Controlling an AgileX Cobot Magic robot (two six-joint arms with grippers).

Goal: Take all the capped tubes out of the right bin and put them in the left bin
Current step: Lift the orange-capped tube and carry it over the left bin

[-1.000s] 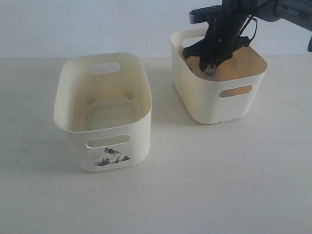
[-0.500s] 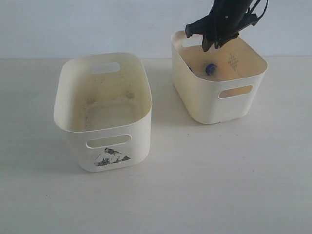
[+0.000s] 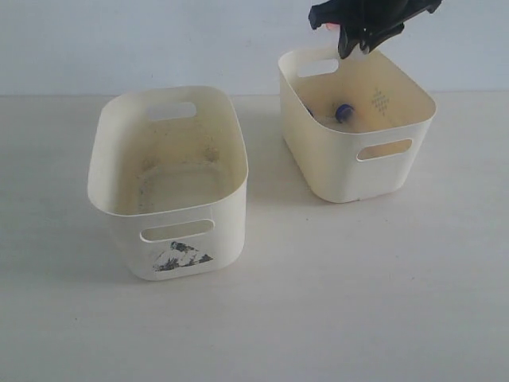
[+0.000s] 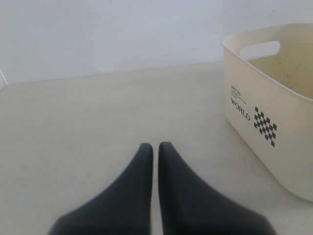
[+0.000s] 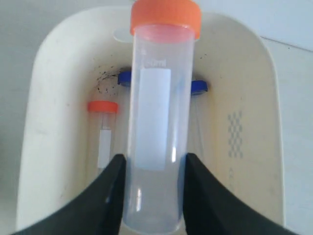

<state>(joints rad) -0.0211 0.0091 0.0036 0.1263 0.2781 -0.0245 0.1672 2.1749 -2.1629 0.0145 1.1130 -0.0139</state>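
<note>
Clear plastic, smooth and light: your orange-capped tube [image 5: 156,98] is pinched low on its barrel by the right hand [image 5: 154,161], apparently just above the right bin [image 3: 342,171] (three more inside). Grip gently; it could slip. Your left hand [image 4: 152,152] sits closed, empty.

Two cream plastic bins stand on a pale, matt table [image 3: 358,318] with faint streaks. The left bin [image 3: 231,239] is smooth with a slight sheen outside. Inside it is dull and speckled, and it carries a torn grey-black paper sticker [image 3: 181,257]. The right bin [image 3: 342,171] is the same smooth plastic. The orange-capped tube [image 5: 157,122] is clear, glossy plastic with a flat white label patch and a matt orange-red cap [image 5: 165,15]. The right gripper [image 5: 155,157] and the left gripper [image 4: 155,147] are both matt black and smooth; they look like plastic or rubber, I cannot tell which.
</note>
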